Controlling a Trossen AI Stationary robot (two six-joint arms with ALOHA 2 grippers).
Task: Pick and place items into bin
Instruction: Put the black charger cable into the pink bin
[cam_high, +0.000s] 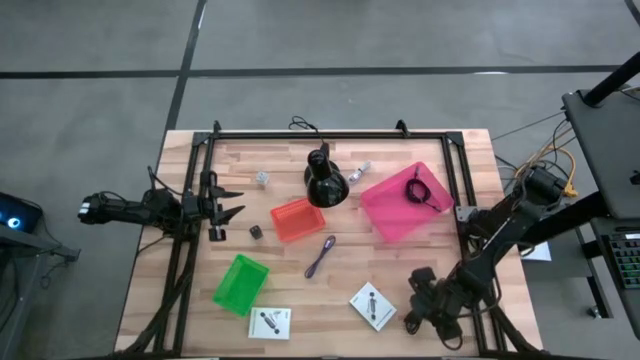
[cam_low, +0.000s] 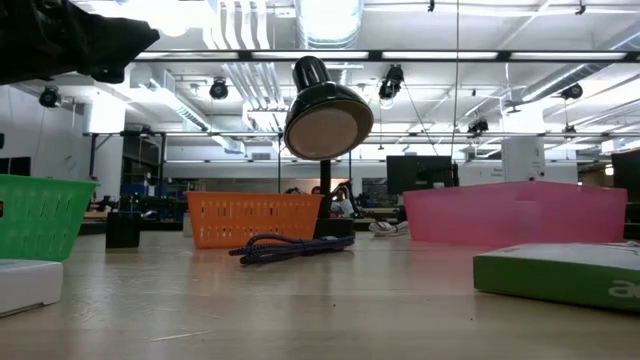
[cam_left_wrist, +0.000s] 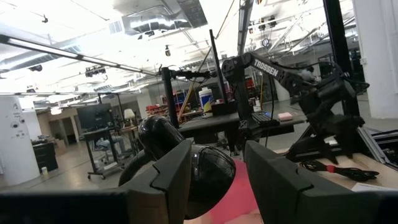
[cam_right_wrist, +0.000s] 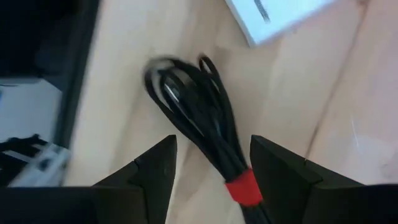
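2 open fingers (cam_right_wrist: 155, 168) of right gripper (cam_right_wrist: 213, 163) over black coiled cable (cam_right_wrist: 199, 112)

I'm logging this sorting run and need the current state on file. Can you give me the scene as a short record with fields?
right gripper: open, over a black coiled cable at the table's near right corner
left gripper: open, empty, at the table's left edge
pink bin: holds a black cable
red bin: looks empty
green bin: looks empty
on the table: purple cord, two white-topped boxes, black lamp
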